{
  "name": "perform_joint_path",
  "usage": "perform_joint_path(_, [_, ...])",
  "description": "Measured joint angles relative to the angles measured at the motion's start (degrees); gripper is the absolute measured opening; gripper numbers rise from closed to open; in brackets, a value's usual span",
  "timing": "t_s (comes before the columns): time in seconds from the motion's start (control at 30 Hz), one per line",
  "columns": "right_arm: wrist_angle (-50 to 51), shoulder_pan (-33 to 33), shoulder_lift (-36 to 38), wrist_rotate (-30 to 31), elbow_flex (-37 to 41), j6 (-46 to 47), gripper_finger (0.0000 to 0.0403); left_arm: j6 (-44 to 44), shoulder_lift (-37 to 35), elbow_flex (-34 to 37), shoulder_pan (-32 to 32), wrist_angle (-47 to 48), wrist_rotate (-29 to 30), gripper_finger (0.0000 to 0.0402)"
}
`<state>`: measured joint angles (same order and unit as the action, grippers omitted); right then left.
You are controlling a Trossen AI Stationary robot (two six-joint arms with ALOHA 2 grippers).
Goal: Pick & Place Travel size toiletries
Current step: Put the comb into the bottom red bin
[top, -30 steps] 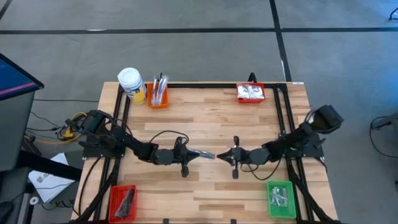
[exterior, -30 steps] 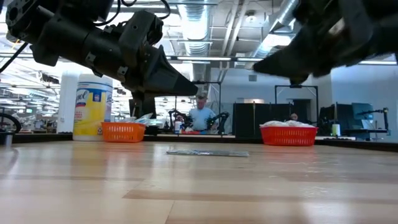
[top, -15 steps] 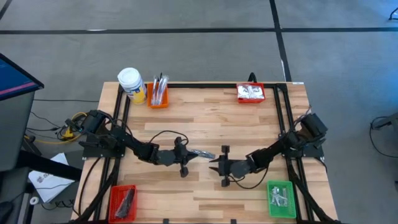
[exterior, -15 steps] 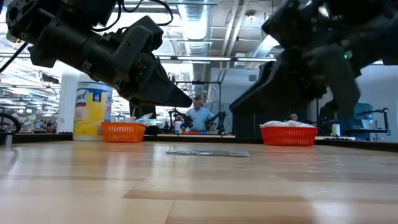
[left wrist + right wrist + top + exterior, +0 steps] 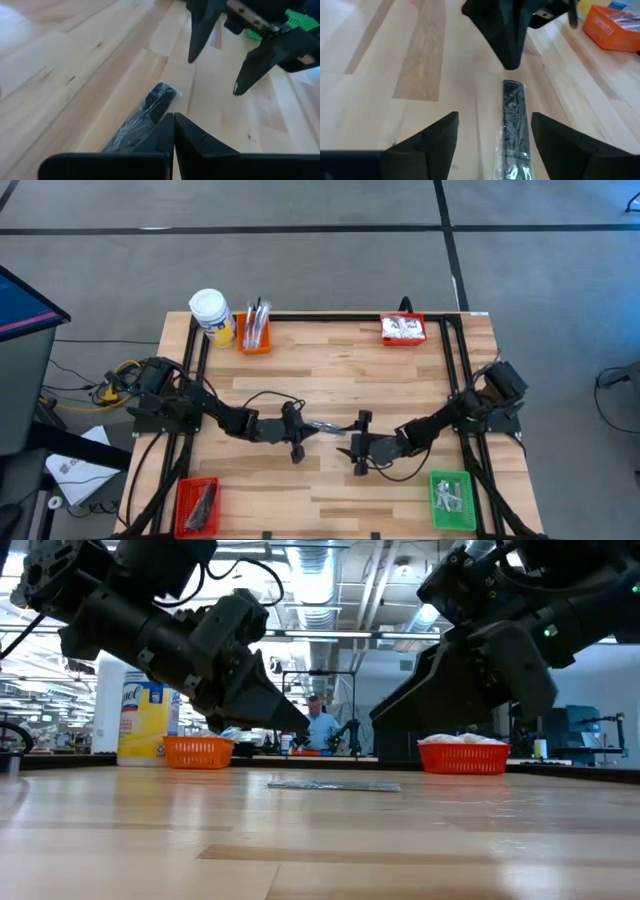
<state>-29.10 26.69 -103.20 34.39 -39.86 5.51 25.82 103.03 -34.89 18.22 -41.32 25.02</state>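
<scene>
Dark flat bar [image 5: 327,426] btwn clenched left end effector [image 5: 302,427], spread right end effector [image 5: 352,439] (table centre)

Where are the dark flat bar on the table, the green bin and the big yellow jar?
dark flat bar [image 5: 513,117]: right wrist view, middle of the wrapper.
green bin [image 5: 435,502]: high view, left rim.
yellow jar [image 5: 209,306]: high view, white cap.

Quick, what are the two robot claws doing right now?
Left gripper: shut, holding nothing.
Right gripper: open, empty, fingers either side of the dark grey flat wrapped bar on the table.
</scene>
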Motion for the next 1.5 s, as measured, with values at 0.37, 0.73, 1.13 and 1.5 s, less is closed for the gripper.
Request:
perform_joint_path(0.37, [-8.71,-5.99,0.02,1.24,8.03,1.36,0.0245,-0.3,0.26,0.0,-2.95,-0.02,0.52,0.0001])
perform_joint_path(0.73, [-41.02,-6.11,0.07,-1.55,21.71,-4.34,0.0245,-3.23,0.26,0.0,-8.73,-0.08,-15.89,0.0001])
perform_joint_path(1.13, [-28.5,-8.21,0.07,-4.93,15.0,-7.4,0.0245,-4.43,0.26,0.0,-13.88,0.71,-23.97,0.0002])
perform_joint_path(1.5, [-17.12,-9.63,-1.75,-7.78,8.86,1.13,0.0245,-4.84,0.23,0.02,-13.89,9.34,-25.47,0.0002])
